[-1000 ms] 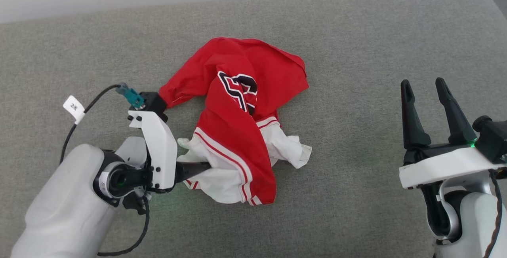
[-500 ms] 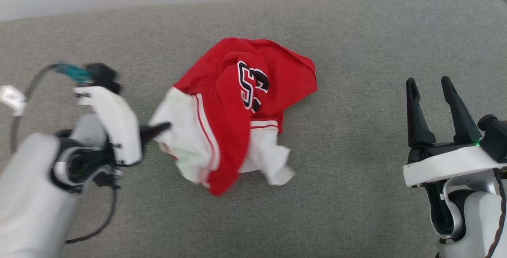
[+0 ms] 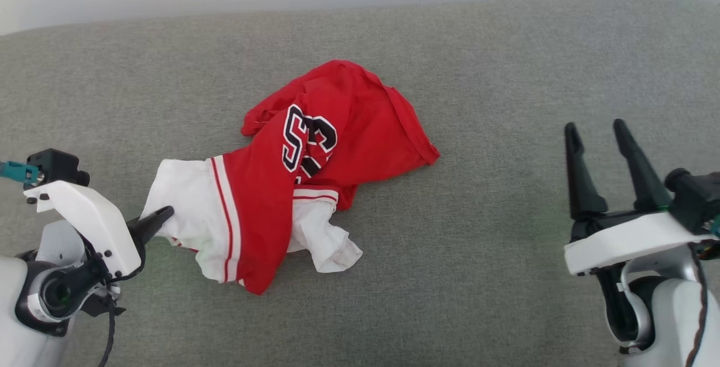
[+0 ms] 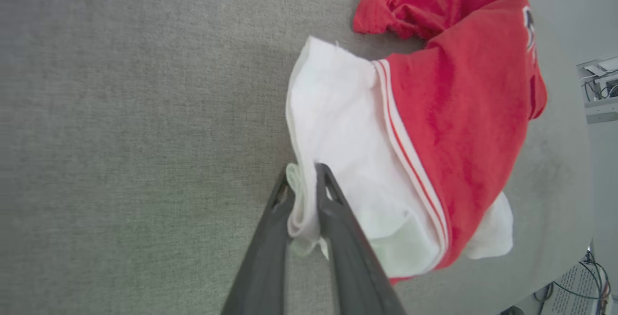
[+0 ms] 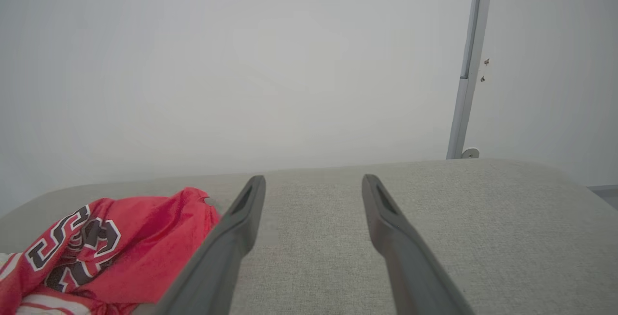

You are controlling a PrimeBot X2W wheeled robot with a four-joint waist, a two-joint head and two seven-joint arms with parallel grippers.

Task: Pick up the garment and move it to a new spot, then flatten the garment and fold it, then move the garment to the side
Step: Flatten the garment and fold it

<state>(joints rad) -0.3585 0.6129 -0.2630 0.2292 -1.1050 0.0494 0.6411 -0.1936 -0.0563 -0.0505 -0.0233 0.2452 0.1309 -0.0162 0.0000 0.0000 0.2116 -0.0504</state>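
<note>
White edging cloth sits pinched between the jaws of the left gripper [image 4: 304, 184], which are clamped nearly together on a bunched fold at the garment's [image 4: 458, 112] hem. From that pinch the red garment trails away crumpled across the grey fabric-covered tabletop [image 3: 506, 243], number uppermost, left of centre in the head view. The right gripper [image 3: 595, 128] hovers well apart on the right, its jaws spread wide and empty. The step in hand looks like hauling the garment to its new spot. To do it well, pull low and steady so the thin fabric does not slip from the narrow pinch.
</note>
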